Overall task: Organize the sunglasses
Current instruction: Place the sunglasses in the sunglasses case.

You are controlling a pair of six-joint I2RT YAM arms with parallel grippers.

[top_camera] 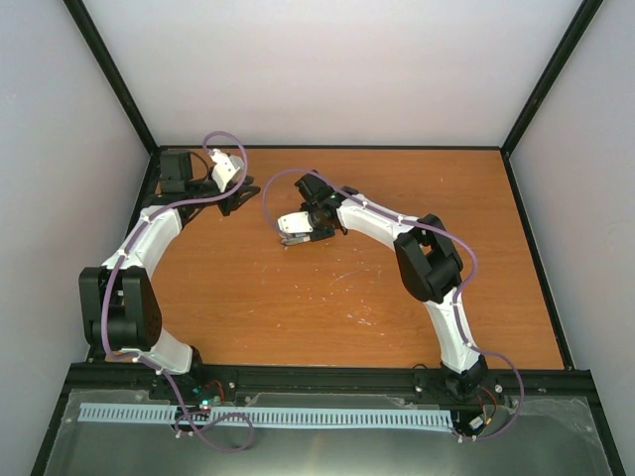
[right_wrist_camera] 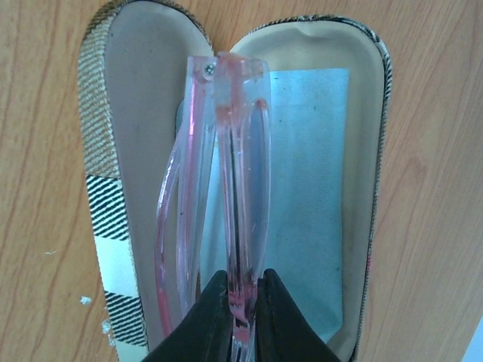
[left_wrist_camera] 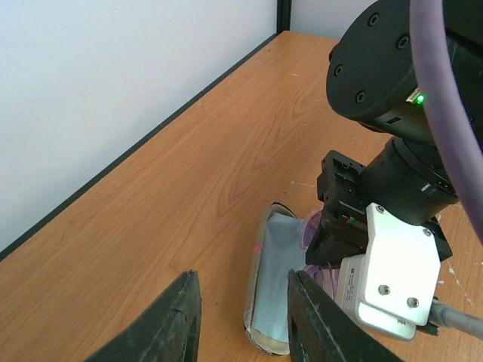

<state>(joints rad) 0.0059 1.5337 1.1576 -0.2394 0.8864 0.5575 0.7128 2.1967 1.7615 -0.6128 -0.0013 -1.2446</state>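
The right gripper (right_wrist_camera: 241,305) is closed on the sunglasses (right_wrist_camera: 226,173) and pinches the middle of the folded pink frame between its fingers. The sunglasses are over the open striped case (right_wrist_camera: 102,151), along the line between its two halves; I cannot tell if they touch the lining. A light blue cloth (right_wrist_camera: 317,188) lies inside the case, mostly in the right half. The left gripper (left_wrist_camera: 243,302) is partly open, holds nothing and is high above the table, away from the case. In the left wrist view the right arm (left_wrist_camera: 392,151) covers much of the case.
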